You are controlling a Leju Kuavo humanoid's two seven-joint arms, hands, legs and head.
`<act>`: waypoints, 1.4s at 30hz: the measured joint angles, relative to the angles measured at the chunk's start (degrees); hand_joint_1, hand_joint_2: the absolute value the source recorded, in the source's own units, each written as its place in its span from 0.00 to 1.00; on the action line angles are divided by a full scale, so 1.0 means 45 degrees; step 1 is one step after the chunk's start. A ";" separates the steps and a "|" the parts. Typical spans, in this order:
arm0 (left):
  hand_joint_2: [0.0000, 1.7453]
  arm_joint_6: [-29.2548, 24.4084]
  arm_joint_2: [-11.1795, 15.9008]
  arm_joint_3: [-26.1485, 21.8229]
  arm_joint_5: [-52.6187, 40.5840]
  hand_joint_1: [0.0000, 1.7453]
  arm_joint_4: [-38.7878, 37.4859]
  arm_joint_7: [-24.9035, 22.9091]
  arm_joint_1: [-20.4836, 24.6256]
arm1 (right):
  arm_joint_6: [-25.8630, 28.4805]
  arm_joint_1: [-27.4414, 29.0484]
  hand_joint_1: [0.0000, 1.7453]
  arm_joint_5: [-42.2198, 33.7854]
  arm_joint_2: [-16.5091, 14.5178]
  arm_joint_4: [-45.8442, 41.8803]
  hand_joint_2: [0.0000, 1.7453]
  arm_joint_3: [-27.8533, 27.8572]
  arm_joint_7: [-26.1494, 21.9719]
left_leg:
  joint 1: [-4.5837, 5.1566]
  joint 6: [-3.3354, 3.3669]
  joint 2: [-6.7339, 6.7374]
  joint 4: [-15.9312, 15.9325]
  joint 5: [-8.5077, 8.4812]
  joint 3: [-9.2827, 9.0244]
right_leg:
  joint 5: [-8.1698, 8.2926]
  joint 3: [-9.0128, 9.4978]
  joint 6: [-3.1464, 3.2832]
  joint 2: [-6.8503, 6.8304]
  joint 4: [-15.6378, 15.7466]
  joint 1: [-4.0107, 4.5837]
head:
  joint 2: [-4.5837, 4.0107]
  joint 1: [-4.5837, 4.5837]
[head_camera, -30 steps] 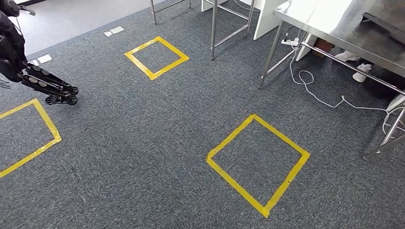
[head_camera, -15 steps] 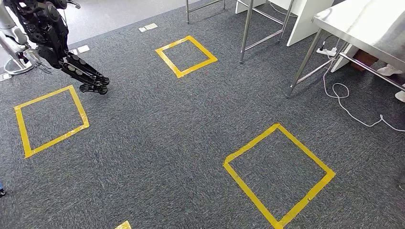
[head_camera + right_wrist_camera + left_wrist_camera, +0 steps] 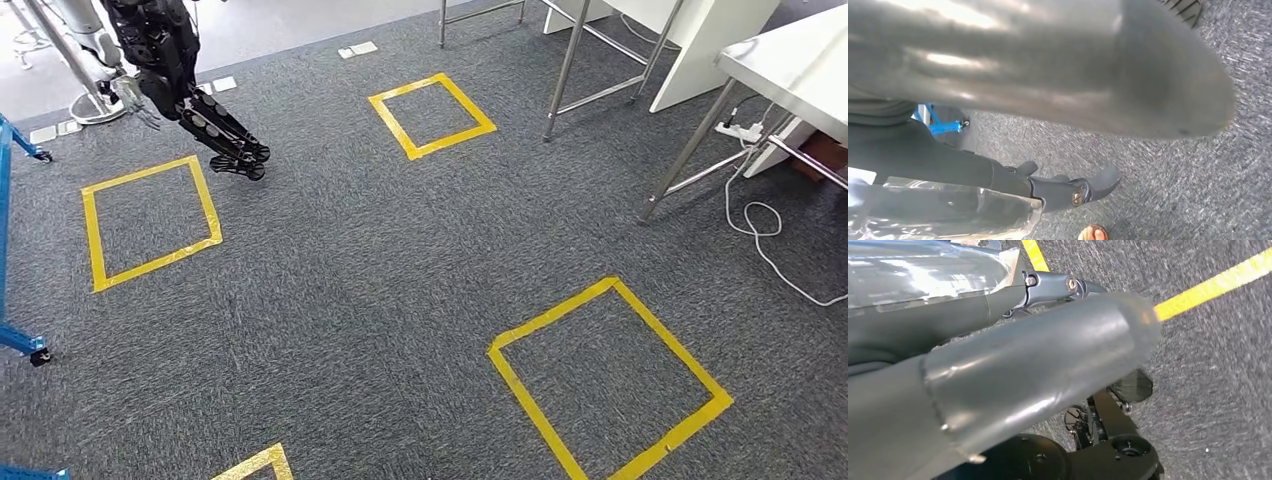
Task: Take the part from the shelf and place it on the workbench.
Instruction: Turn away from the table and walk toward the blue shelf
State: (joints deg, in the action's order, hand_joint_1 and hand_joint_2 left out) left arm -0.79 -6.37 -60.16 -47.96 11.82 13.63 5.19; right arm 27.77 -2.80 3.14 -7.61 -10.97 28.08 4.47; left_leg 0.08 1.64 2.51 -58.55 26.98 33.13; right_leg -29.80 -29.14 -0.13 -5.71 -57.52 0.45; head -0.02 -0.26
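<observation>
Hanging over grey carpet (image 3: 350, 280), left robot hand (image 3: 998, 370) grips nothing

Yellow tape squares (image 3: 612, 382) on grey carpet (image 3: 340, 300); possibly another robot (image 3: 165, 60) far left.

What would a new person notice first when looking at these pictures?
The yellow tape squares on the grey carpet stand out first: one large at lower right, others at left and top centre. Next comes a black legged robot standing at upper left. At right, a white cable trails under a steel-legged table.
</observation>
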 joint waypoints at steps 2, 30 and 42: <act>0.00 -0.0007 -0.0006 0.0000 -0.0007 0.00 0.0000 -0.0004 -0.0002 | 0.0006 -0.0018 0.00 0.0005 0.0005 -0.0001 0.00 0.0018 -0.0002 | -0.0050 0.0175 -0.0232 0.0175 -0.0127 -0.0067 | -0.0250 -0.0145 -0.0073 0.0306 -0.0375 -0.0028 | 0.0000 -0.0010; 0.00 0.0063 0.0051 0.0040 -0.0305 0.00 -0.0015 0.0055 0.0070 | 0.0216 0.0064 0.00 -0.0172 -0.0104 0.0004 0.00 0.0306 -0.0011 | 0.0074 -0.0014 0.0098 -0.0080 0.0094 0.0000 | -0.0017 -0.0083 0.0053 0.0101 -0.0114 -0.0063 | 0.0000 0.0095; 0.00 0.0049 0.0005 0.0035 -0.0244 0.00 -0.0019 0.0011 0.0086 | 0.0187 0.0110 0.00 -0.0018 -0.0016 0.0004 0.00 0.0341 -0.0114 | -0.0100 0.0109 -0.1559 0.0081 -0.0067 -0.0137 | -0.0103 -0.0642 -0.0536 0.1699 -0.0899 -0.0497 | 0.0000 -0.0021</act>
State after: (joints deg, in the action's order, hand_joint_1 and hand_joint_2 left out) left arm -0.57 -6.35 -60.00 -49.06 11.74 13.68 5.58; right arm 28.61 -2.30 3.05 -7.68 -10.95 29.62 3.96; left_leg -0.37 2.13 -4.50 -58.18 26.68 32.52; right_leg -30.26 -32.02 -2.54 1.93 -61.57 -1.79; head -0.02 -0.35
